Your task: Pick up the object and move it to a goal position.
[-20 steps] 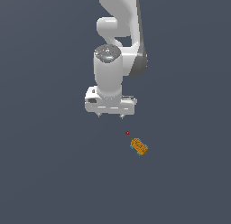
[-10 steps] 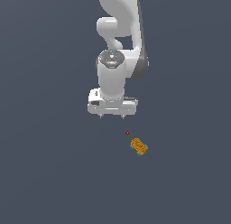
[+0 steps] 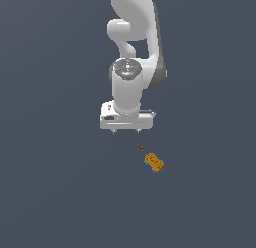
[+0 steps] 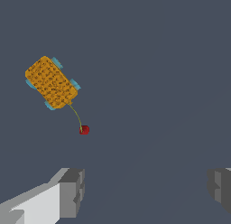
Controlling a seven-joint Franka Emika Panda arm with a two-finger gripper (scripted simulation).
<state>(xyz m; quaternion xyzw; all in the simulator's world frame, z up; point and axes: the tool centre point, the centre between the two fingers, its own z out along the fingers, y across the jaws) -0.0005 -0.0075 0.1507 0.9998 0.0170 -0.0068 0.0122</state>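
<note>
Gripper (image 3: pixel 126 130) is empty, fingers (image 4: pixel 71 191) spread wide apart, hanging above the floor (image 3: pixel 55 192). Cart (image 3: pixel 154 162) lies flat on the floor, beyond the dot (image 3: pixel 141 147) as seen from the gripper. Cart and dot are close but not touching; in the wrist view a thin line runs from the cart's end to the dot.

Step in hand, as I read it: the approach. Nothing grasped yet, and the gripper is not over the cart.

How to do it well:
- Travel past the dot until the cart sits centred between the fingers in the wrist view. Right now it's off to one side and outside the finger gap.
- Cart sits skewed to the finger axis. Rotate the wrist so the fingers close across the short width, over the wheeled sides, not end to end.
- Get the yaw right before descending; the cart is far smaller than the gripper, so a late correction risks nudging it.
- Descend straight, stop short of the floor, then close.
- Whether the dot is on the floor or raised, I can't tell.
</note>
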